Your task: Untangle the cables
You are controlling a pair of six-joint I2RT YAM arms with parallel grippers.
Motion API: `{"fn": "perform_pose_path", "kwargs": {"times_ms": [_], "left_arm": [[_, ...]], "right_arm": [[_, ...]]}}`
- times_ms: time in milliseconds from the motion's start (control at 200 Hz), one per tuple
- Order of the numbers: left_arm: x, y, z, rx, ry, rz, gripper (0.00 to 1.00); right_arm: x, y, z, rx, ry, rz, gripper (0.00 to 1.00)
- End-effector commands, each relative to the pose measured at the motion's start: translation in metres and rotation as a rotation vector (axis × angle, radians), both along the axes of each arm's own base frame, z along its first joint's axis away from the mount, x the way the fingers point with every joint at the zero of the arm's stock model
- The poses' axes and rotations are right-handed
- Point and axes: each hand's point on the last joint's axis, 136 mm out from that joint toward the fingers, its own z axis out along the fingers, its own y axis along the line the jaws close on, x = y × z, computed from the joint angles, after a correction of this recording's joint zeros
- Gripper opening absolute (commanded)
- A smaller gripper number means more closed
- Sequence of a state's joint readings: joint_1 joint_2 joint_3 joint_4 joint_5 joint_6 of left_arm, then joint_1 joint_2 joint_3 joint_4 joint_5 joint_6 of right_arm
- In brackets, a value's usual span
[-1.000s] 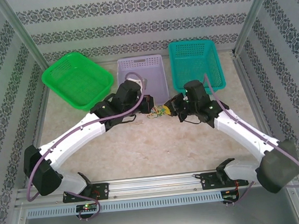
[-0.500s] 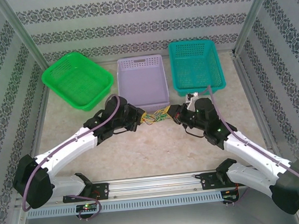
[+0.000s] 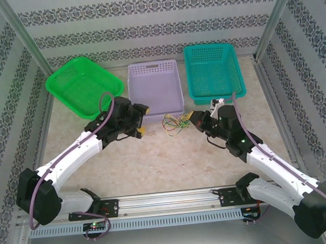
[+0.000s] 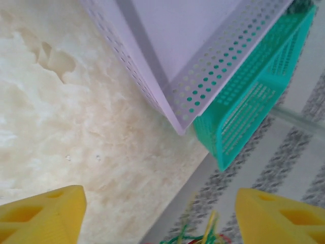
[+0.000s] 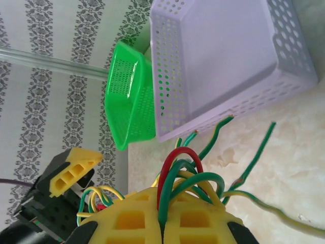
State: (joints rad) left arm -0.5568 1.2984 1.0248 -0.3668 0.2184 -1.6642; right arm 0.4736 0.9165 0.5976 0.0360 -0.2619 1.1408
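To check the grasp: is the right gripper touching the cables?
Touching. The right wrist view shows the right gripper shut, with the cables pinched between its yellow fingers.

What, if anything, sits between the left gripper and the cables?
Nothing visible. Only bare table lies between the open left gripper and the cables, which the right gripper holds pinched. The lavender basket stands farther back, off that line.

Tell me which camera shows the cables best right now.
Right wrist: the cables loop close-up from the shut right gripper. The top view shows them as a tiny tangle; the left wrist catches a few tips.
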Motion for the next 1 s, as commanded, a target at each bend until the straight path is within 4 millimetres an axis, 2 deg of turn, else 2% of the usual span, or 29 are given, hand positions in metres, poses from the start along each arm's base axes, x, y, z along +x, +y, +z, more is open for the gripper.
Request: {"fn": "perform_pose_path", "kwargs": {"times_ms": [0, 125, 250, 365, 520, 609, 669, 744, 784, 884, 994], "left_arm": [[-0.009, 0.007, 0.020, 0.133, -0.062, -0.109, 0.81], [-0.005, -0.027, 0.038, 0.094, -0.134, -0.270, 0.77], [-0.016, -0.046, 0.023, 0.091, -0.073, -0.373, 0.71], [-0.015, -0.053, 0.016, -0.003, -0.064, -0.293, 0.56], [-0.017, -0.046, 0.010, -0.086, -0.024, -0.178, 0.32], [-0.018, -0.047, 0.018, -0.109, -0.067, -0.187, 0.27], [-0.017, -0.052, 0.026, -0.090, -0.129, -0.255, 0.25], [-0.015, -0.072, 0.043, -0.115, -0.273, -0.406, 0.24], [-0.017, -0.082, 0.045, -0.117, -0.316, -0.508, 0.23], [-0.030, -0.097, 0.036, -0.072, -0.371, -0.741, 0.22], [-0.037, -0.095, 0.027, 0.018, -0.428, -0.874, 0.22]], "right_arm": [[0.004, 0.004, 0.024, -0.097, -0.113, 0.058, 0.00], [0.004, 0.008, 0.031, -0.185, -0.158, 0.112, 0.00], [0.004, 0.008, 0.034, -0.223, -0.174, 0.128, 0.00], [0.003, 0.008, 0.032, -0.229, -0.169, 0.131, 0.00], [0.003, 0.000, 0.021, -0.205, -0.125, 0.090, 0.00], [0.010, -0.015, 0.011, -0.111, -0.042, 0.021, 0.00], [0.016, -0.021, 0.003, -0.033, 0.048, -0.004, 0.00], [0.022, -0.022, -0.006, 0.034, 0.190, 0.017, 0.00], [0.023, -0.020, -0.009, 0.054, 0.264, 0.041, 0.00], [0.019, -0.014, -0.019, 0.084, 0.442, 0.115, 0.00], [0.012, -0.012, -0.024, 0.086, 0.577, 0.155, 0.00]]}}
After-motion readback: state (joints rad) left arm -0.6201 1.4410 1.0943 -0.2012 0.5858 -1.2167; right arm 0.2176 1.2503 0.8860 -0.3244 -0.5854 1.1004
